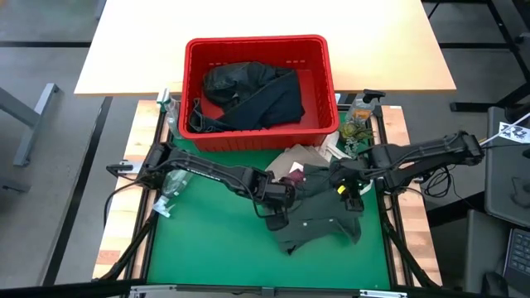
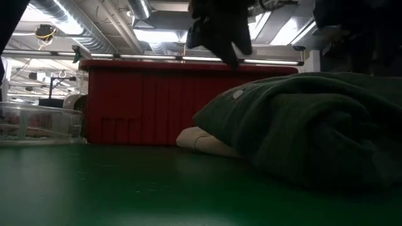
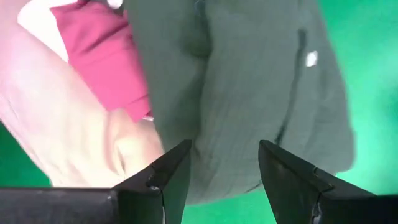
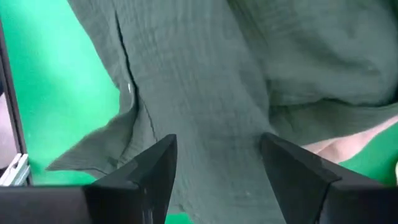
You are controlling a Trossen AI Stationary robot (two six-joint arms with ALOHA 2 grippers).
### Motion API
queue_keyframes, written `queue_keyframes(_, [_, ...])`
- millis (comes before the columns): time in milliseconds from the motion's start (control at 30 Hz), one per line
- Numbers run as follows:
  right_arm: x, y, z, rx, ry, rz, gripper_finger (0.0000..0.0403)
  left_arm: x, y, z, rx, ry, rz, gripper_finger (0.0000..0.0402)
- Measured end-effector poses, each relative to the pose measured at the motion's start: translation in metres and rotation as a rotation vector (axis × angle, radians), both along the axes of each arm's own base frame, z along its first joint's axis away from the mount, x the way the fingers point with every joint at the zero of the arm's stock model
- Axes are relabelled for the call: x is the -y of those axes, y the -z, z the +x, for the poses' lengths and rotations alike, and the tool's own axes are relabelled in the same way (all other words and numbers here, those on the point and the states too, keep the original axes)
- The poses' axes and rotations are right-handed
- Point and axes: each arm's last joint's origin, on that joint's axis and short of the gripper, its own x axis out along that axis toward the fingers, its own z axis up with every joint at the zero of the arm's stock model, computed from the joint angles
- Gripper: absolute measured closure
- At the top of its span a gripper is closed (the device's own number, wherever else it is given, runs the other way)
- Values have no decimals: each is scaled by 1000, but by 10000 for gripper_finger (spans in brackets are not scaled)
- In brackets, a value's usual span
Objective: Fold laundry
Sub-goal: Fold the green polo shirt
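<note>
So the olive-green shirt (image 1: 319,217) sits crumpled on the green table (image 1: 207,248) in front of the red basket (image 1: 261,132), long axis running roughly from the basket side toward the near edge. The tan top (image 1: 300,157) and maroon piece (image 1: 296,170) peek out at its basket end. Left tool (image 1: 277,217) and right tool (image 1: 352,199) hover over it, fingers apart, gripping nothing.

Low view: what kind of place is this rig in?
Probably a lab or industrial workshop, not a home. The low view shows exposed ceiling ducts and strip lights. The high view shows a green mat on a bench, a red basket and a bare concrete floor.
</note>
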Motion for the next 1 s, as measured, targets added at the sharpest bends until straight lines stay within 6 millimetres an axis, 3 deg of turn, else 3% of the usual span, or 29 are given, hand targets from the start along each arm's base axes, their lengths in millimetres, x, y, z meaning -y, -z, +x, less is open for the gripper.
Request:
queue_keyframes(200, [0, 13, -3, -35, -8, 14, 170, -5, 22, -2, -32, -17, -29, 223])
queue_keyframes(733, [1, 36, -9, -86, 1, -3, 171, -11, 56, -3, -26, -8, -98, 225])
queue_keyframes(900, [1, 40, -8, -74, 0, -2, 180, -11, 56, -3, -21, -7, -99, 258])
queue_keyframes(1000, [1, 40, -7, -60, 0, -1, 214, -10, 56, -3, -21, -5, -99, 293])
